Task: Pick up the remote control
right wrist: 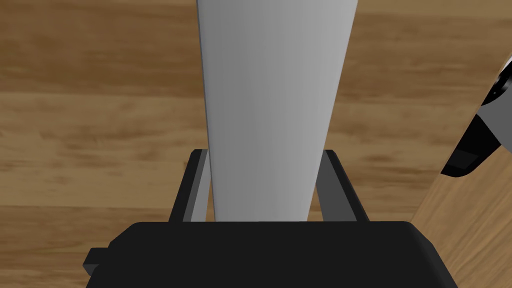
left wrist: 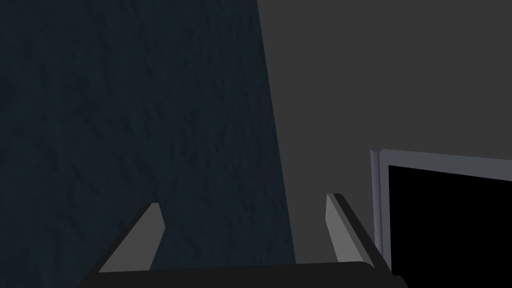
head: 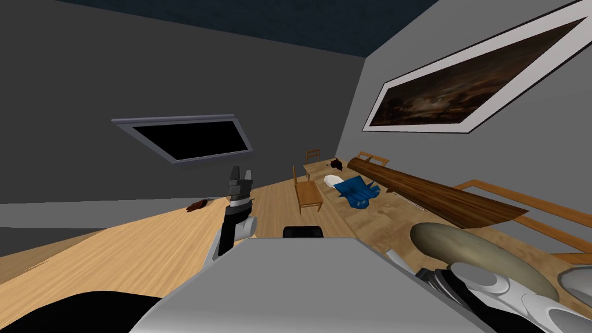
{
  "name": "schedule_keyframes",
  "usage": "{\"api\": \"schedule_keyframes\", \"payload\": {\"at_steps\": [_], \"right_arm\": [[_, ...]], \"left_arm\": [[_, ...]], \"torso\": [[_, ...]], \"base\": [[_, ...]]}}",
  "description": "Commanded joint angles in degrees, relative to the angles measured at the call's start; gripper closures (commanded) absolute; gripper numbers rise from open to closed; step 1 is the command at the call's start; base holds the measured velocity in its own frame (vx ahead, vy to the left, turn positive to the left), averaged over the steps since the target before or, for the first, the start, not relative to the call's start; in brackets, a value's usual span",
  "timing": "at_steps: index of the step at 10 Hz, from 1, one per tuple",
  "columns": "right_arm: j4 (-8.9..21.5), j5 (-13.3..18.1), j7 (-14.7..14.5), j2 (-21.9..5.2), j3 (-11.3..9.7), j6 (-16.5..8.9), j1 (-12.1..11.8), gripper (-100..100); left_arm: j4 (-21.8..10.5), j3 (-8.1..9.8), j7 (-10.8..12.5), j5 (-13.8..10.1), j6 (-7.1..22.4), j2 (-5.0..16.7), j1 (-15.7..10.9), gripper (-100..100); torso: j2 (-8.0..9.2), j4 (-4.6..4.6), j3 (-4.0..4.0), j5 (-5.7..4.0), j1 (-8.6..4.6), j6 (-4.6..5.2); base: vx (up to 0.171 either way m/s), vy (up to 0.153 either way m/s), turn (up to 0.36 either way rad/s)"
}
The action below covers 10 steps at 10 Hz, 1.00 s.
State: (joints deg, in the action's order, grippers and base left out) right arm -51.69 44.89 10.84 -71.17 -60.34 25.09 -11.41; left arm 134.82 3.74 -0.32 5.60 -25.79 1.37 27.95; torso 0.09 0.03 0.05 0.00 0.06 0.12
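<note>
Rising above the wooden floor [head: 115, 248] in the head view, the left gripper [head: 241, 171] is being held upright. It is standing left of a wooden chair [head: 306, 195] and well apart from the long wooden table [head: 381, 222], which is running from the near right towards the far wall. A blue cloth [head: 356, 192] is lying crumpled on the table, with a white object [head: 332, 180] just beside its far end. A long dark brown wooden piece [head: 439, 198] is lying along the table's right side. A beige rounded object [head: 462, 251] is resting on the table's near part. A small brown thing [head: 197, 205] is lying on the floor to the left of the gripper.

In the left wrist view, the fingers [left wrist: 152, 235] are being shown spread wide, with nothing between them.

In the right wrist view, the remote control [right wrist: 275, 90], drawn as a plain light grey slab, is being gripped by the right gripper [right wrist: 263, 150]. Both fingers are pressing against its long sides, and it is reaching out well beyond their tips. Brown wooden boards [right wrist: 90, 110] are lying behind it.
</note>
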Motion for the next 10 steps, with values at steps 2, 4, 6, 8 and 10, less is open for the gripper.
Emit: {"api": "schedule_keyframes", "payload": {"at_steps": [2,4,6,8,10], "right_arm": [[0.76,-1.99,-4.26,1.0,4.23,0.93,-4.21,100],[1.22,-3.03,-7.83,1.53,7.1,1.43,-7.23,100],[1.68,-4.07,-10.71,2.06,9.5,1.93,-10.07,100],[1.68,-4.07,-12.67,2.06,9.71,1.93,-10.4,100],[2.13,-5.11,-15.98,2.59,12.21,2.43,-13.05,100]], "left_arm": [[0.0,0.0,0.0,0.0,0.0,0.0,0.01,0],[0.0,0.0,0.0,0.0,0.0,0.0,0.01,0],[0.0,0.0,0.0,0.0,0.0,0.0,0.01,0],[0.0,0.0,0.0,0.0,0.0,0.0,0.01,0],[0.0,0.0,0.0,0.0,0.0,0.0,0.01,0]], "torso": [[-0.15,-0.06,-0.09,-0.05,0.01,0.1],[-0.38,-0.11,-0.23,-0.12,-0.02,0.09],[-0.29,-0.1,-0.19,-0.13,-0.1,0.09],[-0.19,-0.08,-0.13,-0.15,-0.09,0.09],[-0.12,-0.06,-0.08,-0.13,-0.07,0.1]], "base": [[0.106,0.005,-0.062],[0.131,0.005,-0.034],[0.087,-0.008,-0.031],[0.053,0.006,-0.019],[0.07,0.001,-0.031]]}}
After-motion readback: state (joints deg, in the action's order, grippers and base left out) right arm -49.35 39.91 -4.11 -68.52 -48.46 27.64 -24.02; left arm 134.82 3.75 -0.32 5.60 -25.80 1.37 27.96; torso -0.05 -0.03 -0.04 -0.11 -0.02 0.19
